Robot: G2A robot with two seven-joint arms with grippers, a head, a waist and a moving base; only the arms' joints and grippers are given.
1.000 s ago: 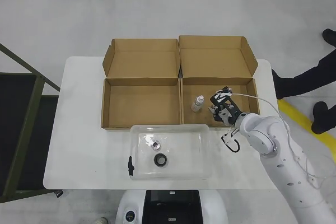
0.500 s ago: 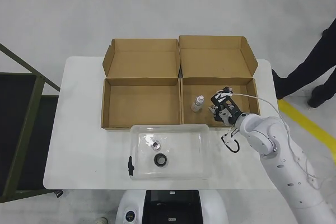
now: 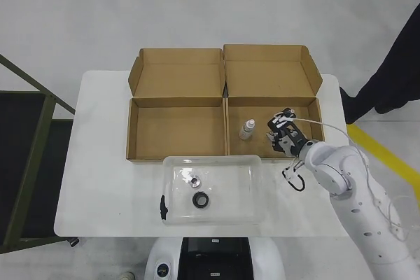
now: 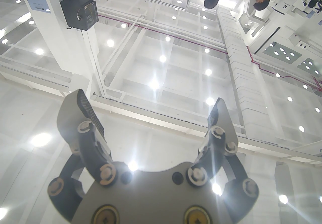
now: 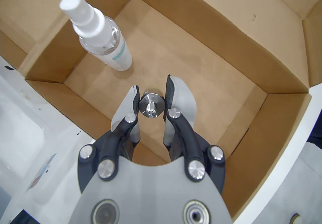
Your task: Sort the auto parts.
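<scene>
Top view puts the work right of centre in the frame: the right gripper [image 3: 283, 133] hangs over the right-hand cardboard box [image 3: 302, 112], inside its near right part, with a spray bottle [image 3: 246, 129] standing upright near the box's left wall and well apart from it. The right wrist view shows the jaws clenched on a small bright metal fitting [image 5: 150, 107] with a hex-shaped head and a stub pointing back at the camera; it is gripped by its flats, held above the box floor and not yet set down. The left gripper [image 4: 151, 111] is released, its fingers spread wide with nothing between them, aimed up at the ceiling.

Judging progress, the sort looks early to midway. The spray bottle is the one item seen lying sorted, and the fitting is about to join it. In the clear plastic tub [image 3: 248, 210] at lower centre of the frame, a round metal part [image 3: 194, 180] and a black ring [image 3: 201, 200] wait, near each other but apart. A small dark piece [image 3: 163, 207] sits at the tub's left wall; inside or outside it I cannot tell. The left-hand cardboard box [image 3: 176, 133] probably takes some of these
</scene>
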